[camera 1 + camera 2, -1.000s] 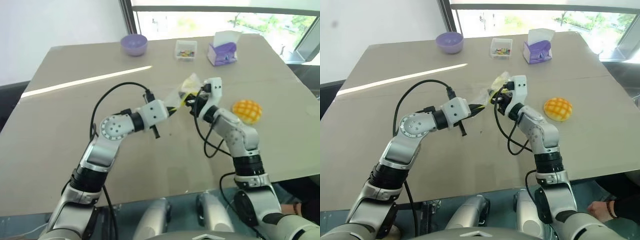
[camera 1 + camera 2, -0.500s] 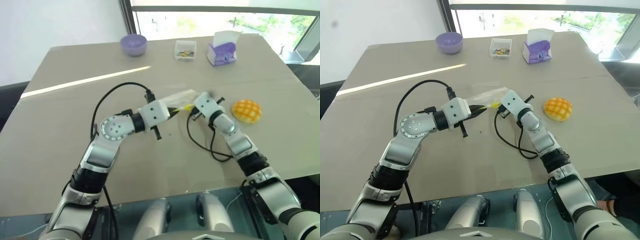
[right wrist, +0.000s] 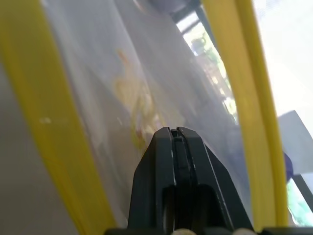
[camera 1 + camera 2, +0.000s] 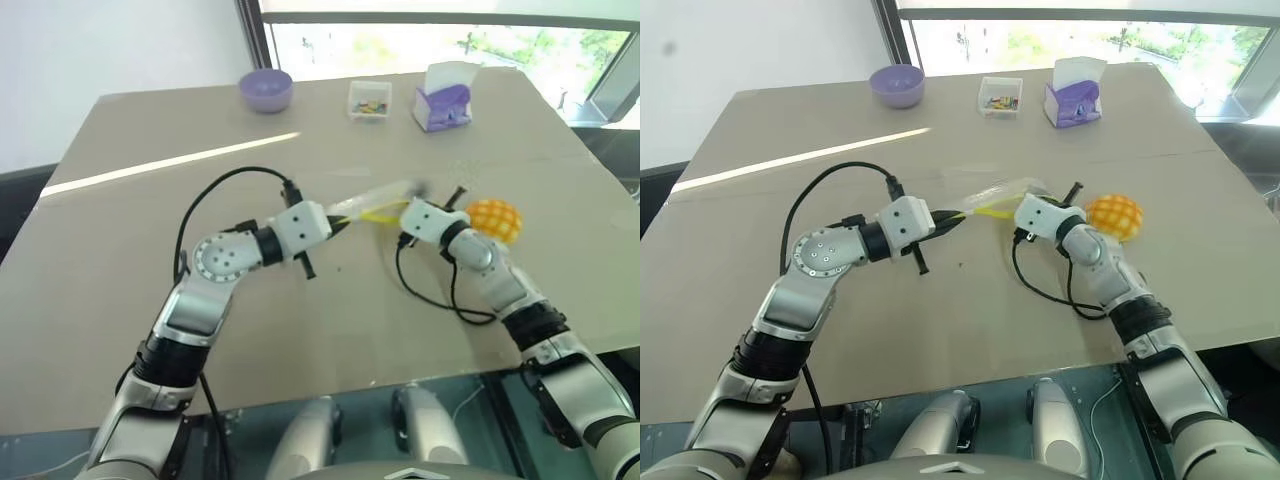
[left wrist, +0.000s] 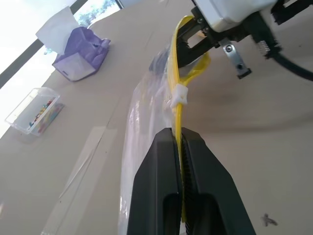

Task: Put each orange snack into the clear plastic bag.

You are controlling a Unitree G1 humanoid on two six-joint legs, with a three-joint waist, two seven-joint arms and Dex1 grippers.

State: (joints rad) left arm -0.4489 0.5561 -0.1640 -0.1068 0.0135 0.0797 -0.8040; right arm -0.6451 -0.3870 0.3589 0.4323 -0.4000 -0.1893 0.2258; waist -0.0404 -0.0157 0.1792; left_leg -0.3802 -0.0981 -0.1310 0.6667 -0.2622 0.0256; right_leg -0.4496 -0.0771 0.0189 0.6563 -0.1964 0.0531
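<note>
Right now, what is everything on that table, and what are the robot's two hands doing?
Orange snack: one, orange-yellow with a grid top, on the table just beyond the right gripper.
Clear plastic bag: one, transparent with a yellow seal strip, held up between the two grippers.
Bowl: one, purple, far left of the table.
Small clear box: one, clear with colourful bits inside, far middle.
Tissue box: one, purple with a white tissue sticking out, far right of the clear box.
Table: one, tan.
Left gripper: black fingers shut on the bag's yellow strip.
Right gripper: shut on the bag's other side.
</note>
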